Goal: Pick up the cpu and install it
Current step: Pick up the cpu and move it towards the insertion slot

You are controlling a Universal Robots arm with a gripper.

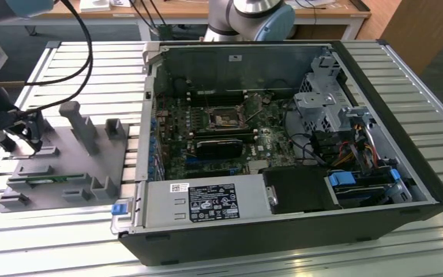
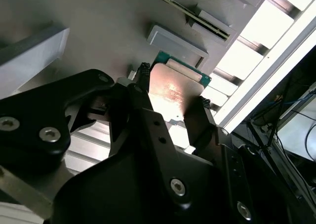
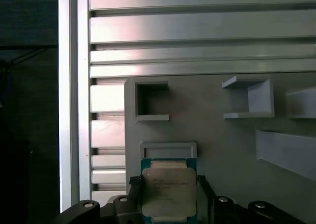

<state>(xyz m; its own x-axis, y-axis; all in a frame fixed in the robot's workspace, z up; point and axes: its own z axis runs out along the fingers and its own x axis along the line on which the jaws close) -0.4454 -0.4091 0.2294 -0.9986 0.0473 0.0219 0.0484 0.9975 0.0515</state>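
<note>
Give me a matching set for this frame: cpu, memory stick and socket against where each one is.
1. cpu
2. memory stick
3. socket

A. inside the open case
B. on the grey tray
C. at the gripper

Pairs: 1-C, 2-B, 3-A

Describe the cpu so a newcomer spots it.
Find the grey fixture plate on the exterior view's left of the computer case. At its edge by the gripper is the cpu: flat, square, silver-topped, green-rimmed, unlike the plain grey holders around it.
</note>
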